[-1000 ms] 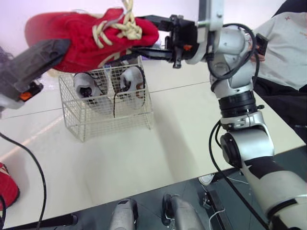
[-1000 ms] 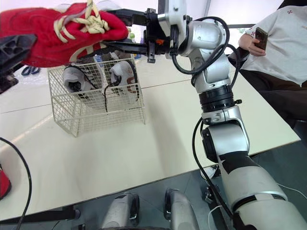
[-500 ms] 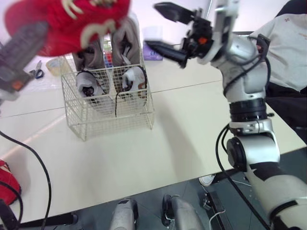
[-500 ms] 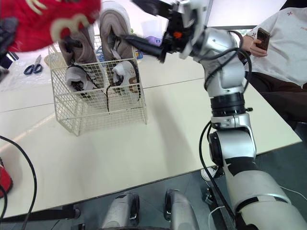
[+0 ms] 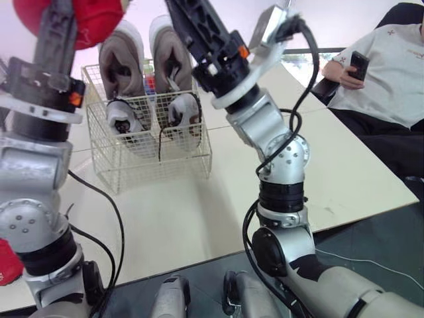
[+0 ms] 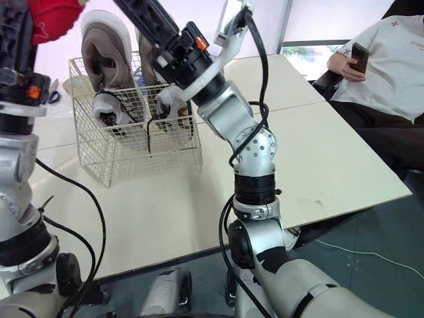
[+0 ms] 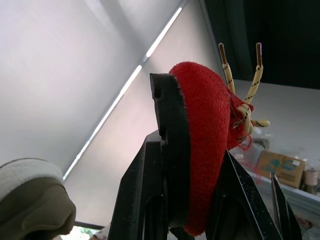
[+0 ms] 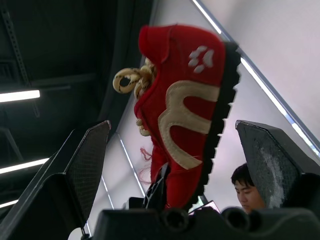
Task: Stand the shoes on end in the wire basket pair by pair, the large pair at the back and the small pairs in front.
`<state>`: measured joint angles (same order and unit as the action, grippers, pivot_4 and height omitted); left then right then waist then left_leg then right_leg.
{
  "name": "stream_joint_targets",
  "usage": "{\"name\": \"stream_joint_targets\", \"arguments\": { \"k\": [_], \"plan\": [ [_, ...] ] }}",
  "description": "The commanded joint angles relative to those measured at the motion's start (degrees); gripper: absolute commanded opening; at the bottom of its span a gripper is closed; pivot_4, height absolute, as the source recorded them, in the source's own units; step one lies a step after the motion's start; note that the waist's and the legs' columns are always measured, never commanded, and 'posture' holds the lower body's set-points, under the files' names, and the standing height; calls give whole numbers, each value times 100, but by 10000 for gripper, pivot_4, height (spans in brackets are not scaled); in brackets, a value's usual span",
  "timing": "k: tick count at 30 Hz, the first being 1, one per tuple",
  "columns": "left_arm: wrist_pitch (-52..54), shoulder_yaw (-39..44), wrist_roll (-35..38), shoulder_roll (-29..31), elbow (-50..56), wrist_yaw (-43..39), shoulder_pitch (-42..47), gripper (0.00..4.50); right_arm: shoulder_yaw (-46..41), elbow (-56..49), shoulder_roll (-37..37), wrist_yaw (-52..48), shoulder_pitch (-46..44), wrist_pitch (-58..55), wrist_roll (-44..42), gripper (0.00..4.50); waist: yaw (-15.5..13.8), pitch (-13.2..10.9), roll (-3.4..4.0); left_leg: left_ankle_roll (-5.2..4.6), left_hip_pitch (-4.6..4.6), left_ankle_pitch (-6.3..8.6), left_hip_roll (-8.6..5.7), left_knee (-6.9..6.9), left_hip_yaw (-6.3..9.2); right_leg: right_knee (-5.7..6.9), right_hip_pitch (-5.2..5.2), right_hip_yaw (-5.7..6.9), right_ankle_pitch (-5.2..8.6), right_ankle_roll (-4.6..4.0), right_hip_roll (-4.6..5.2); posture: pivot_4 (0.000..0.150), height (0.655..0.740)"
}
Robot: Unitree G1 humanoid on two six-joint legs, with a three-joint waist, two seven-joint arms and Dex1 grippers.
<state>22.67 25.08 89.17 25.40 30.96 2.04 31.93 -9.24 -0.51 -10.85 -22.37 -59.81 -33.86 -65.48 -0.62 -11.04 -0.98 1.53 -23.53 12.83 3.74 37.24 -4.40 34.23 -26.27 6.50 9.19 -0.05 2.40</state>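
The red shoe [image 7: 205,110] is pinched between the fingers of the left gripper [image 7: 187,165], which is raised high. The right gripper [image 8: 172,131] is beside it but apart, with fingers spread wide. Below both grippers, the wire basket [image 5: 152,159] holds a large pair [image 5: 122,59] behind a small pair [image 5: 122,120].

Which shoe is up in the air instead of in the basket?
The red shoe, clamped in the left end effector and held high. The two big brownish shoes and the two small white shoes stand in the wire basket.
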Motion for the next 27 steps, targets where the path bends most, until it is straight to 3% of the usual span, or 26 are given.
{"name": "stream_joint_targets", "arguments": {
  "k": [1, 11, 27],
  "plan": [
    [-157, -58, -86, -91, 96, -122, 4, 2618, 75, 55, -242, -139, -339, 303, 85, 43836, 4, 0, 0, 0, -3, 0, -1, 1, -4, -2, -1, -2, 0, 1, 4, 1500, 7400],
    [-138, -343, -2, -191, 431, -197, -625, 2618, 311, 448, -459, -164, -643, 842, 481, 43836, 3, 1, -1, -21, -60, 13, -12, -8, -3, 2, -50, -7, -21, 42, 5, 1500, 7400],
    [-265, -268, 269, -10, 604, -132, -616, 2618, -29, 1071, 49, -459, -741, 1096, 905, 43836, -6, 0, -1, -21, -72, 13, -13, 0, 1, -8, -50, -5, -21, 38, 8, 1500, 7400]
  ]
}}
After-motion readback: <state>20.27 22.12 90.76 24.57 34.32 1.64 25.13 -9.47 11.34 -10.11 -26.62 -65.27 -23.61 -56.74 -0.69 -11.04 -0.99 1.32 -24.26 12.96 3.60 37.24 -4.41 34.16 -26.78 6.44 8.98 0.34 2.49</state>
